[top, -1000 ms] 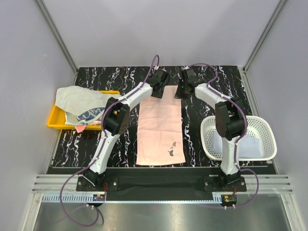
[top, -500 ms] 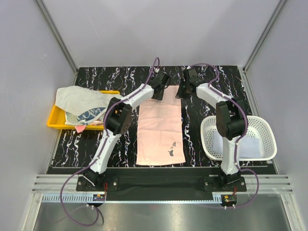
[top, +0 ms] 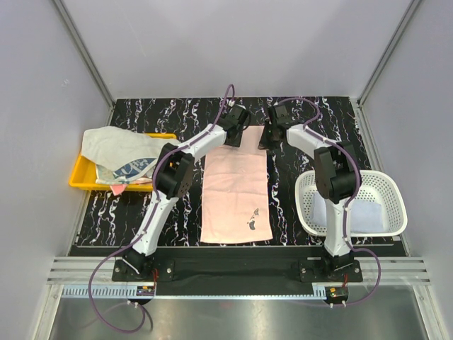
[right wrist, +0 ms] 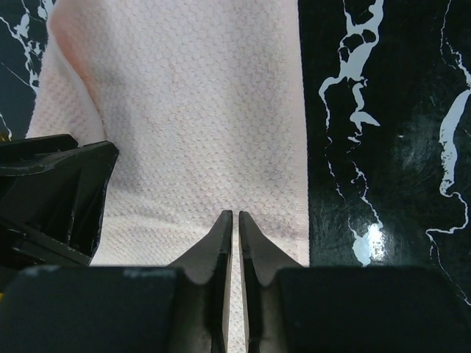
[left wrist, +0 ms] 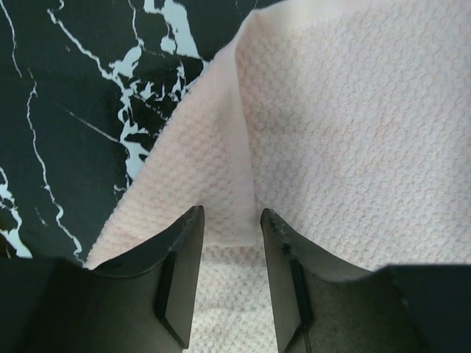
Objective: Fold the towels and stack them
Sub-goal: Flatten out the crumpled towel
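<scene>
A pale pink towel (top: pixel 237 184) lies flat and lengthwise in the middle of the table, with a small dark print near its front right corner. Both grippers are at its far edge. My left gripper (top: pixel 232 138) is at the far left corner. In the left wrist view its jaws (left wrist: pixel 232 213) stand apart, with the towel's hem (left wrist: pixel 239 147) running between them. My right gripper (top: pixel 263 138) is at the far right corner. In the right wrist view it (right wrist: pixel 235 215) is pinched almost shut on the pink towel (right wrist: pixel 191 95). More towels (top: pixel 117 149), whitish and blue-printed, lie heaped at the left.
The heaped towels sit in a yellow tray (top: pixel 76 177) at the left table edge. A white mesh basket (top: pixel 386 175) at the right holds a pale cloth (top: pixel 368 212). The left gripper's body (right wrist: pixel 51 198) shows at the left of the right wrist view.
Both wrists have shifted slightly at the towel's far edge. The pink towel lies as before.
</scene>
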